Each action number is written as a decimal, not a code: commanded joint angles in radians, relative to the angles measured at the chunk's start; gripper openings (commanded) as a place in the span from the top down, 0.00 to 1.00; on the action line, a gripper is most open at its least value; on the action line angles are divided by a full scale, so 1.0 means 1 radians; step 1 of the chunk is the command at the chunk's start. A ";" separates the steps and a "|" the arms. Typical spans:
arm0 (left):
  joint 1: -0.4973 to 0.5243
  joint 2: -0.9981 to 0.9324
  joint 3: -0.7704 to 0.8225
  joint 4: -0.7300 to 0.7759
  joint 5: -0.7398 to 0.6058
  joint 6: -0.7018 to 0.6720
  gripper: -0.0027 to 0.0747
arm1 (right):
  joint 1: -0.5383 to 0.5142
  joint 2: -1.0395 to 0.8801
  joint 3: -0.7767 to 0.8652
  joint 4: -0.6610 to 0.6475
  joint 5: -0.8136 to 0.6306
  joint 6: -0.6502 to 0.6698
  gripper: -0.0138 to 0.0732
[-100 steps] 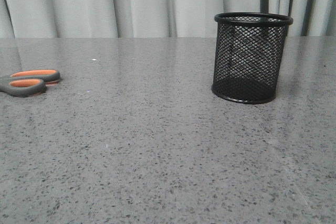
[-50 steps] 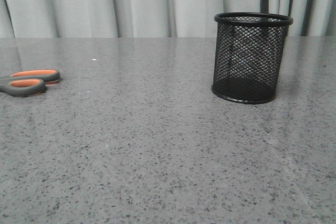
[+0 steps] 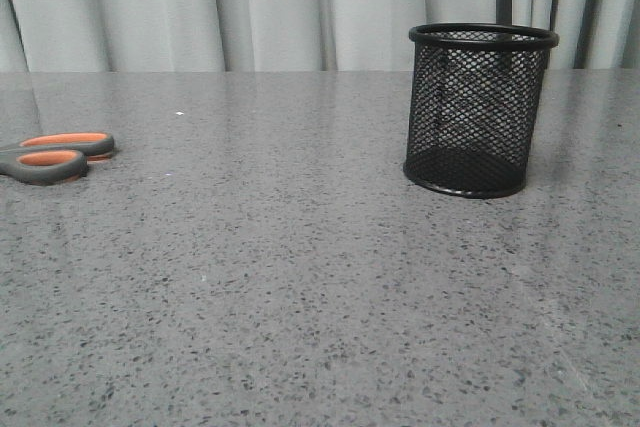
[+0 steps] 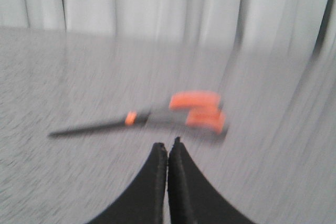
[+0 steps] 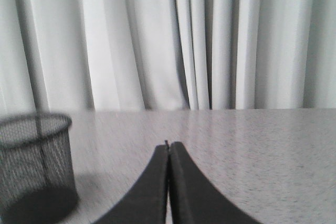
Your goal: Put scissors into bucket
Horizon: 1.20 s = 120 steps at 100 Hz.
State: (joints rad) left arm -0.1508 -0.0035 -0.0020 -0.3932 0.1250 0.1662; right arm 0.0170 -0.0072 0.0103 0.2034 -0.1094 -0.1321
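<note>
The scissors (image 3: pixel 55 156) lie flat at the table's left edge in the front view; only their grey handles with orange-lined loops show there. In the blurred left wrist view the whole scissors (image 4: pixel 157 118) lie just beyond my left gripper (image 4: pixel 168 144), which is shut and empty, with no contact. The bucket (image 3: pixel 478 110), a black wire-mesh cup, stands upright at the right of the table and looks empty. It also shows in the right wrist view (image 5: pixel 34 169). My right gripper (image 5: pixel 169 145) is shut and empty, beside the bucket and apart from it. Neither arm shows in the front view.
The grey speckled table (image 3: pixel 300 277) runs back to pale curtains (image 3: pixel 280 7).
</note>
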 commanded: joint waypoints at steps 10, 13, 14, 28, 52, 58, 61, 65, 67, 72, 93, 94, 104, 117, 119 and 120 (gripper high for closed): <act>0.001 -0.025 0.016 -0.670 -0.308 -0.019 0.99 | -0.005 -0.025 0.017 0.314 -0.019 0.000 0.89; 0.001 -0.025 0.017 -0.722 -0.321 -0.019 0.99 | -0.005 -0.025 0.017 0.345 -0.014 0.000 0.89; 0.001 -0.025 0.017 -0.748 -0.325 -0.019 0.99 | -0.005 -0.025 0.017 0.351 -0.012 0.000 0.89; 0.001 -0.025 0.011 -0.772 -0.368 -0.019 0.99 | -0.005 -0.025 -0.008 0.484 0.006 0.000 0.89; 0.001 0.069 -0.147 -0.419 -0.091 -0.002 0.98 | -0.005 0.132 -0.197 0.449 0.286 -0.002 0.89; 0.001 0.125 -0.210 -0.311 -0.043 -0.002 0.94 | -0.005 0.220 -0.262 0.419 0.358 -0.002 0.89; 0.001 0.165 -0.252 -0.247 -0.018 -0.002 0.90 | -0.005 0.262 -0.292 0.402 0.411 -0.002 0.89; 0.001 0.209 -0.296 -0.188 0.015 -0.002 0.83 | -0.005 0.324 -0.334 0.398 0.471 -0.002 0.89; 0.001 0.235 -0.321 -0.155 0.029 -0.002 0.80 | -0.005 0.355 -0.354 0.398 0.508 -0.002 0.89; 0.001 0.300 -0.377 -0.090 0.046 -0.002 0.67 | -0.005 0.423 -0.393 0.398 0.589 -0.002 0.89; 0.001 0.585 -0.623 0.139 0.283 -0.002 0.40 | -0.005 0.578 -0.475 0.411 0.785 -0.002 0.89; 0.001 0.605 -0.642 0.154 0.297 -0.002 0.41 | -0.005 0.580 -0.477 0.413 0.789 -0.002 0.89; -0.007 0.744 -0.760 0.229 0.472 0.064 0.45 | -0.005 0.580 -0.479 0.451 0.800 -0.002 0.89; -0.092 0.909 -0.887 0.310 0.600 0.258 0.52 | -0.005 0.578 -0.479 0.497 0.811 -0.003 0.89; -0.108 0.927 -0.907 0.337 0.635 0.280 0.53 | -0.005 0.578 -0.479 0.499 0.816 -0.003 0.89; -0.114 0.945 -0.914 0.347 0.647 0.290 0.53 | -0.005 0.578 -0.479 0.499 0.816 -0.003 0.89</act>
State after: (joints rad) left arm -0.2082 0.8529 -0.8108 -0.1153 0.7124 0.3456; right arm 0.0170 0.5606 -0.4352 0.6519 0.7333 -0.1271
